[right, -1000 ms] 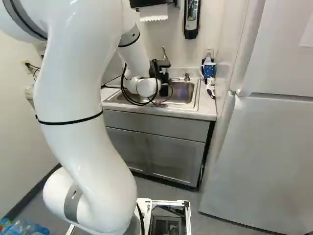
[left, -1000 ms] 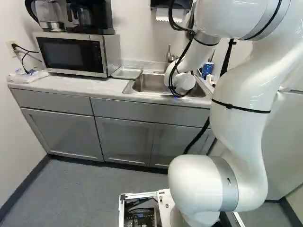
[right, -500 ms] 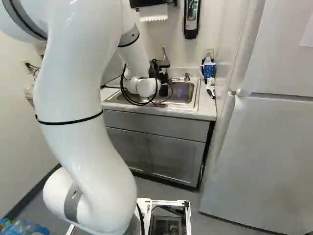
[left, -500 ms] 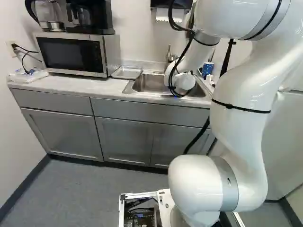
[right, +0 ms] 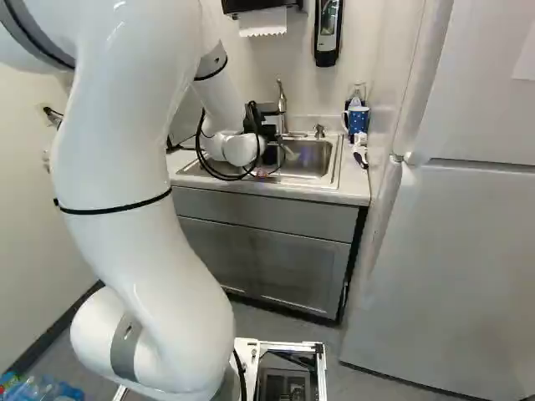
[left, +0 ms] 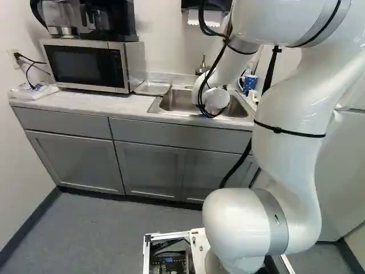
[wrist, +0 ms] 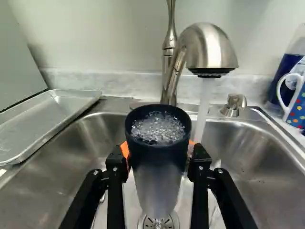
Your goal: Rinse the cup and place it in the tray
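Note:
Over the sink in the right base view, the black gripper shows partly behind the arm's wrist. The wrist view has the gripper shut on the dark cup, orange pads at both sides. The cup is upright above the drain, with bubbly water inside. Water pours from the faucet just beside the cup, past its rim. A shallow metal tray lies on the counter beside the basin; the left base view also has this tray, next to the microwave.
A dotted blue mug and a bottle stand at the counter's corner by the fridge. The microwave carries a coffee maker. A soap pump rises behind the basin. A paper towel dispenser hangs above.
My wrist and gripper have shifted toward the tray side, carrying the cup. The faucet now shows clear of the gripper in the right base view. The base has stayed put.

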`<state>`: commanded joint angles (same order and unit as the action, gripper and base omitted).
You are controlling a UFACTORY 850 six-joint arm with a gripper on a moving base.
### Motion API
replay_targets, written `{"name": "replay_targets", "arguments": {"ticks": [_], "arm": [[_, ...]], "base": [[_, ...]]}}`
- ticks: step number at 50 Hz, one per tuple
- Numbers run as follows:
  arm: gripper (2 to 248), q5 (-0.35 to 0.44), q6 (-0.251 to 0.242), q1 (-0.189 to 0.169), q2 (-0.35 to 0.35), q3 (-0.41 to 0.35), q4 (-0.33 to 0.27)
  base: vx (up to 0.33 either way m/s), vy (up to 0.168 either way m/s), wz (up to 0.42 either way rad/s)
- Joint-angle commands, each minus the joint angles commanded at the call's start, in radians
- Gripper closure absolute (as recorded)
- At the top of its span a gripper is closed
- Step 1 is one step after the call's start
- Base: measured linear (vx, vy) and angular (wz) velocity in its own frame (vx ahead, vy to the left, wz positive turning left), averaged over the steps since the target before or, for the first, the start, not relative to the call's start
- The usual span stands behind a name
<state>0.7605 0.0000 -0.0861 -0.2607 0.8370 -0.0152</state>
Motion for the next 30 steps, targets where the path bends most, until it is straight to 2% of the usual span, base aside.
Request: {"name": "replay_targets", "arguments": {"ticks": [30], "arm": [[125, 0.0, 0.0, 0.084, 0.005, 0.03, 0.0]], "base": [[0.0, 0.0, 0.0]]}}
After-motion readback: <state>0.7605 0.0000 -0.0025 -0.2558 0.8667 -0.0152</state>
